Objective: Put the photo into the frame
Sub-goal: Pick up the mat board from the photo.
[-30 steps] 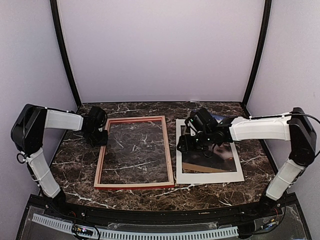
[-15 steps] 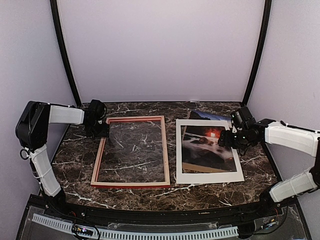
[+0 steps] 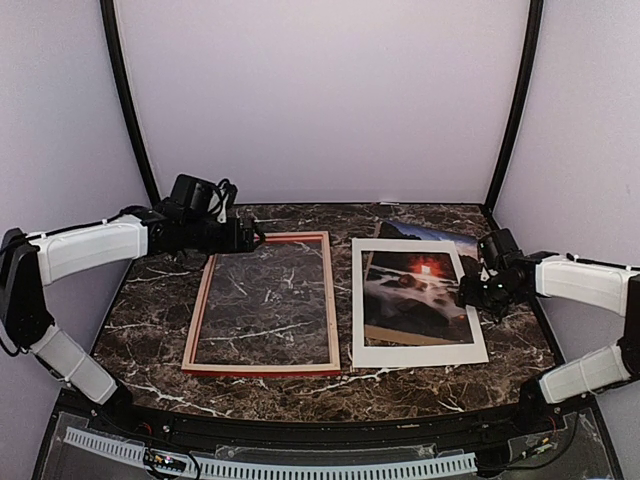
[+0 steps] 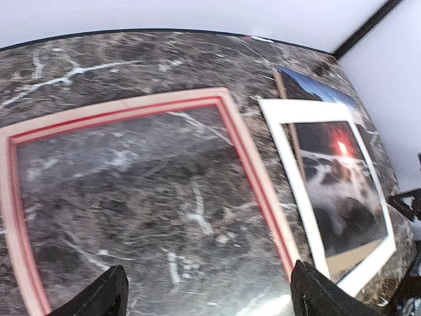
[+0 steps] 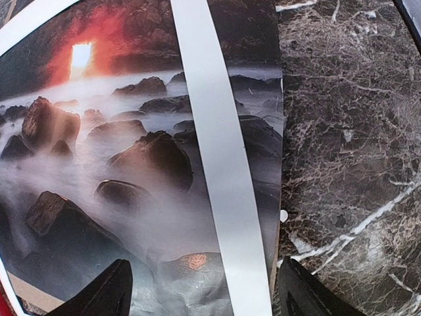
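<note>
Photo [image 3: 415,295] under white mat [image 3: 420,352], just R of frame [image 3: 335,300]

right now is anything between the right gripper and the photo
Yes: the white mat lies on top of the photo, covering only part of it. The right gripper stands open at their right edge; nothing visible lies in the frame.

Saw only part of the photo [image 3: 415,290] through the white mat [image 3: 357,300]; lost the near end of the frame [image 4: 253,171] below the left wrist view's edge.
</note>
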Motion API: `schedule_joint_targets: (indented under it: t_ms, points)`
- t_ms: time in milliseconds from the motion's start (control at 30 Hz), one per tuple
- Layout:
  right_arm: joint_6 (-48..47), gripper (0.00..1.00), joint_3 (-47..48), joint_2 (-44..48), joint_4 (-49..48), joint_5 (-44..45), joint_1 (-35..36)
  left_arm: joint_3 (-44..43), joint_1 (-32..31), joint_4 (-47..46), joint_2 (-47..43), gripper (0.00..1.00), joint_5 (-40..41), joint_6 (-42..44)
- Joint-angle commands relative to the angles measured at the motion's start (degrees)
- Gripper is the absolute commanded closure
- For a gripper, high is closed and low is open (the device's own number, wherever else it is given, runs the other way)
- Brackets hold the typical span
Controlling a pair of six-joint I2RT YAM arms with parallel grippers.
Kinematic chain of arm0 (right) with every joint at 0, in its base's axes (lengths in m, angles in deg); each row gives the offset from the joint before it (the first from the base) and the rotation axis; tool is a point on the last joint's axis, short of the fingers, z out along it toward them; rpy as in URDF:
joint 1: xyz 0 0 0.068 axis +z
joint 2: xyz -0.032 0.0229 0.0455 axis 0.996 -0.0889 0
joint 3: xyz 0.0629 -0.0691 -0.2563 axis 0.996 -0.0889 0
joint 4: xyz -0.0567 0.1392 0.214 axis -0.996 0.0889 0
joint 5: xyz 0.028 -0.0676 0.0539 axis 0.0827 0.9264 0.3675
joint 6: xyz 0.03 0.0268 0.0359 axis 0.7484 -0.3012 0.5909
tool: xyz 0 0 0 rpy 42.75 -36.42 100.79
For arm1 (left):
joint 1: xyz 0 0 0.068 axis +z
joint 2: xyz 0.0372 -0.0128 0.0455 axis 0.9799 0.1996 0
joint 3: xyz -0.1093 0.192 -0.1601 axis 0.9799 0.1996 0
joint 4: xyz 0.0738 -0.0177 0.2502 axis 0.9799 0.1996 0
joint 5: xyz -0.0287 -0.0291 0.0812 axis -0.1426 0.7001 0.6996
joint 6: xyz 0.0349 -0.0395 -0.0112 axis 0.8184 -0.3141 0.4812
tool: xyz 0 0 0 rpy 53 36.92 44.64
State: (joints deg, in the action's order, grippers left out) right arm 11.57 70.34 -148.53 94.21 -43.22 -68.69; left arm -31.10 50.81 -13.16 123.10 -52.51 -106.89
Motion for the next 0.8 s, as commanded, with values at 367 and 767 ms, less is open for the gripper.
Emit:
schedule_joint_targets:
  t_ms: [367,767]
  points:
    - [-4.18,0.34,-1.59,-4.03,-4.9,-2.91,-2.65,-10.07,-22.89,-6.93,17.42,0.12,-5.19,-5.95]
    - [-6.08,0.35,0.49,-8.95,-6.87,-4.83,-3.65,-20.91,-26.62,-5.1,31.79,0.13,-4.31,-7.3]
